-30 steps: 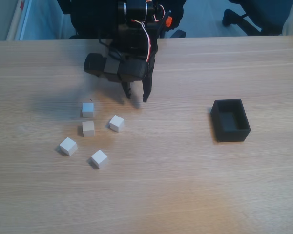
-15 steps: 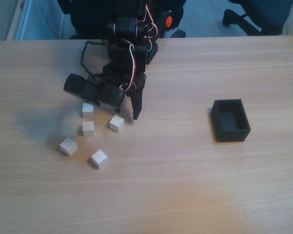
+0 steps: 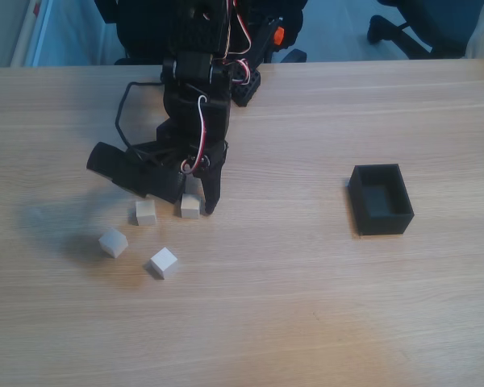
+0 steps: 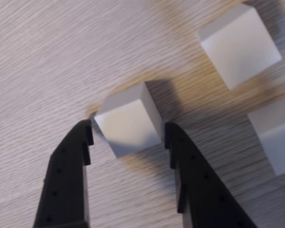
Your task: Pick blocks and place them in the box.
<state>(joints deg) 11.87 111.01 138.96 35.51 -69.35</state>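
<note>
We see the black two-finger gripper [image 4: 127, 135] partly open around a pale wooden cube [image 4: 128, 121], not clamped; black open-topped plastic box [image 3: 381, 198] sits near the table's right edge.

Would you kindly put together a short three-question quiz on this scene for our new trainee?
1. True or false: the box already holds a block.
2. In the wrist view, the gripper is: A) shut on a block, B) open with a block between its fingers, C) open over bare table.
3. In the fixed view, on which side of the blocks does the box stand?

Key:
1. False; its inside looks empty.
2. B; the fingers stand either side of the block, apparently not yet pressing it.
3. The right side, well apart from them.
</note>
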